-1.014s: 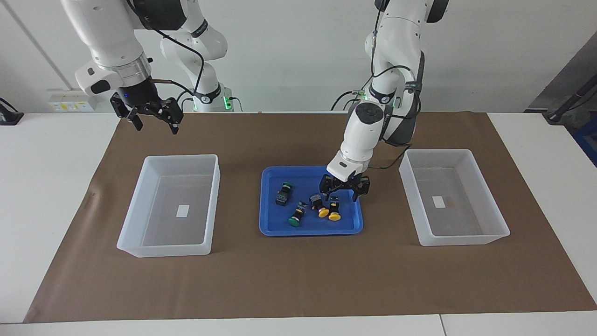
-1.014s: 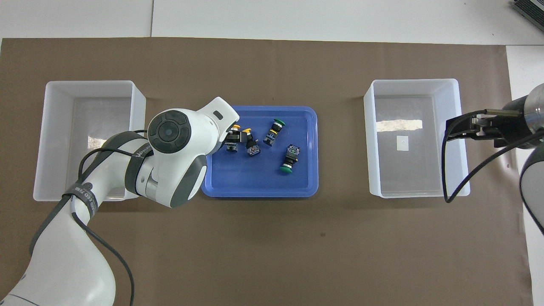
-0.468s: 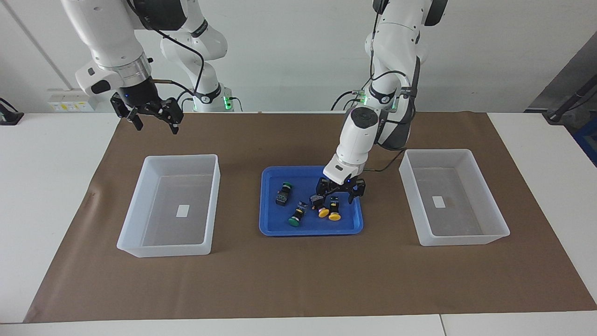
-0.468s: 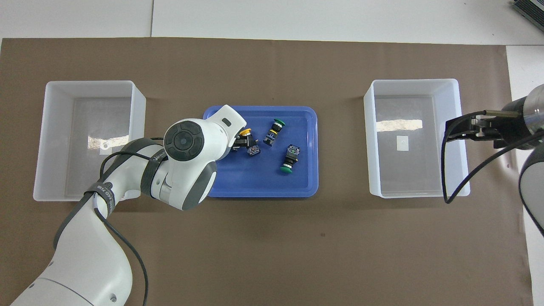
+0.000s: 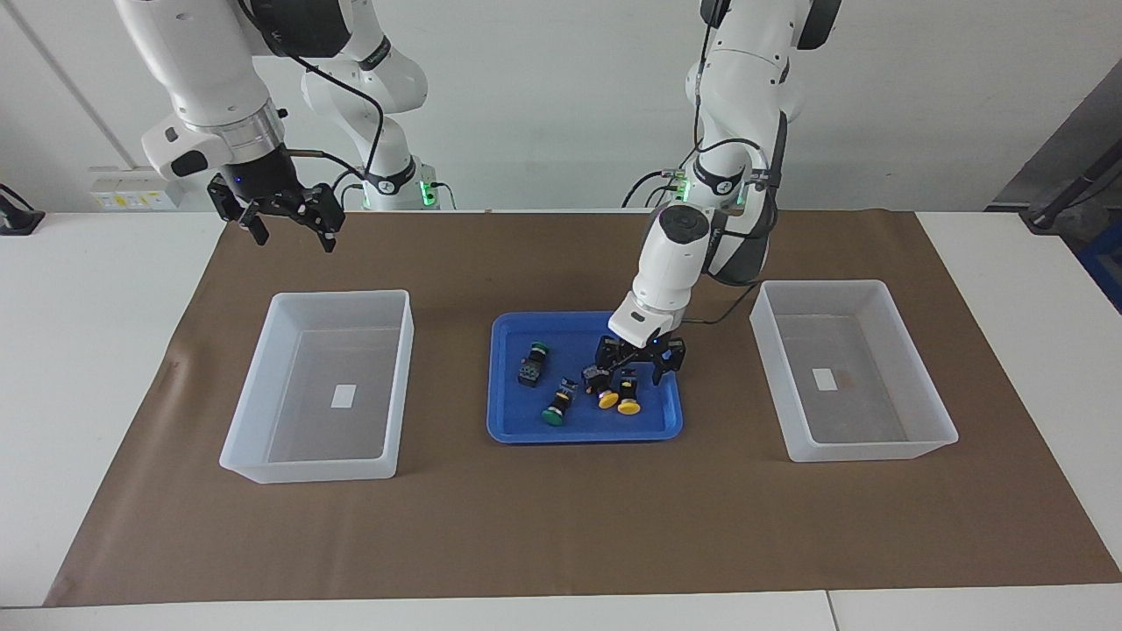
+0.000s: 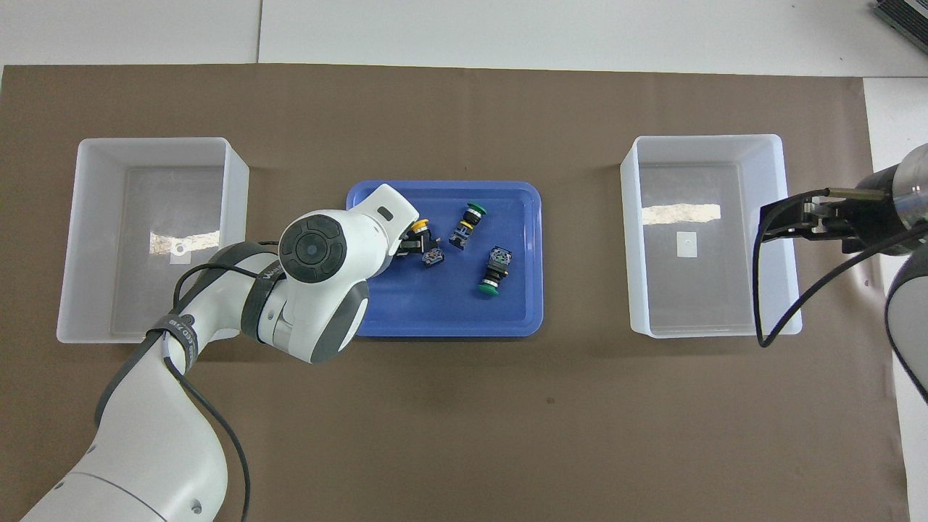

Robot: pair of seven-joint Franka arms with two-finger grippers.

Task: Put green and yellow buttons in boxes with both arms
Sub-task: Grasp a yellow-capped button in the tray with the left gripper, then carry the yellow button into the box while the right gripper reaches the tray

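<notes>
The left end effector is closing around a yellow button in the blue tray.

1. Left arm comes from its base, bent forward and down, wrist pointing steeply downward.
2. Left hand low, close to the surface, fingers aimed down; finger gap still wide but closing.
3. Right arm waits, raised, near its own base.
4. Right hand hangs in the air, pointing down, fingers spread apart, holding nothing.
</notes>
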